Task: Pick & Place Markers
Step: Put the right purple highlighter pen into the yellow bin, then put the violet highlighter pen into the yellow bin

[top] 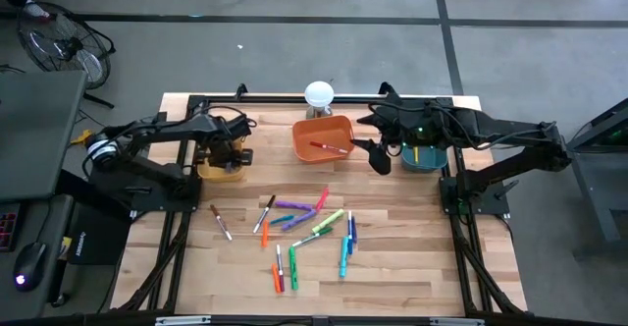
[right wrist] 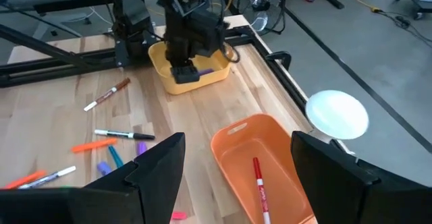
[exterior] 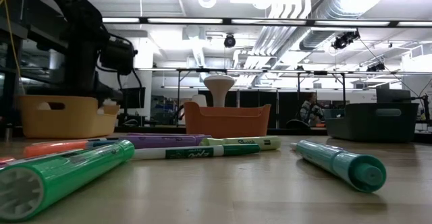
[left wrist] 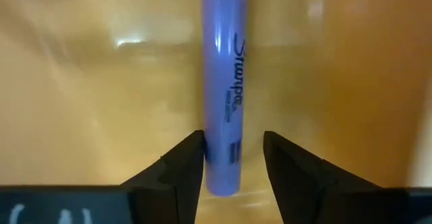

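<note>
My left gripper [top: 226, 155] points straight down into the yellow bin [top: 222, 174] at the table's far left. Its open fingers [left wrist: 233, 143] stand on either side of a purple marker [left wrist: 224, 75], which is just being let go above the bin's floor. My right gripper [top: 379, 155] hangs open and empty, raised over the near right corner of the orange bin [top: 322, 137]. A red marker [right wrist: 259, 183] lies in that bin. Several markers [top: 304, 230] in many colours lie scattered on the wooden table's middle. My left gripper has the purple marker's lower end [left wrist: 223, 170] between its fingers, which come from above and lie across it. A gap shows between the marker and one finger [left wrist: 290, 166]. Whether the other finger [left wrist: 182, 166] touches it, I cannot tell. The marker does not yet rest on the bin's floor.
A teal bin [top: 420, 156] stands at the far right beside the orange one. A white round lamp-like object [top: 319, 94] sits at the table's far edge. A brown-capped marker [top: 222, 222] lies apart at the left. Bare wood lies near the front edge.
</note>
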Available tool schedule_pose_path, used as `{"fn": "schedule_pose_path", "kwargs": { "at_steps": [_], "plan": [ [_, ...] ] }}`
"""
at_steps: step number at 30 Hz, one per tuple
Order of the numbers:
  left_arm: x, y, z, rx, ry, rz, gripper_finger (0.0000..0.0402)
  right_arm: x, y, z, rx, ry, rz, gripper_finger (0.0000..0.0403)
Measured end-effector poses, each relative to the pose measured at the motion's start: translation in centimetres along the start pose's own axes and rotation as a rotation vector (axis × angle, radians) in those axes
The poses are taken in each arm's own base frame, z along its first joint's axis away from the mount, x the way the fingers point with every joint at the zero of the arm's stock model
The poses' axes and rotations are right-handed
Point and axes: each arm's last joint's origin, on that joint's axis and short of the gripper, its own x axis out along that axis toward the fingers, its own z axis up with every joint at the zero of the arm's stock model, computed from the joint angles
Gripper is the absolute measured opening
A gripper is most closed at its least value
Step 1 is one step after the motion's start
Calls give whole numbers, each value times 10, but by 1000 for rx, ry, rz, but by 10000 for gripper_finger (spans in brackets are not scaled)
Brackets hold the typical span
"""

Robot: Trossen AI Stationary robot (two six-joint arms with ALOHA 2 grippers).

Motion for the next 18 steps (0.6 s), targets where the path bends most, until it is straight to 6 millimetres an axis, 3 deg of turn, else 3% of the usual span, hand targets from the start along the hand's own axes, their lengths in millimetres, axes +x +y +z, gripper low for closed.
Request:
{"fn": "schedule_pose_path", "kwargs": {
  "at_steps": [7, 18],
  "plan": [
    [-33, -4, 3, 16, -118, -68, 137, 0, 2, 0, -31, 2, 29, 259],
    [-98, 2, -3, 90, -271, -162, 133, -6, 21, -10, -122, 67, 90, 259]
  ]
}}
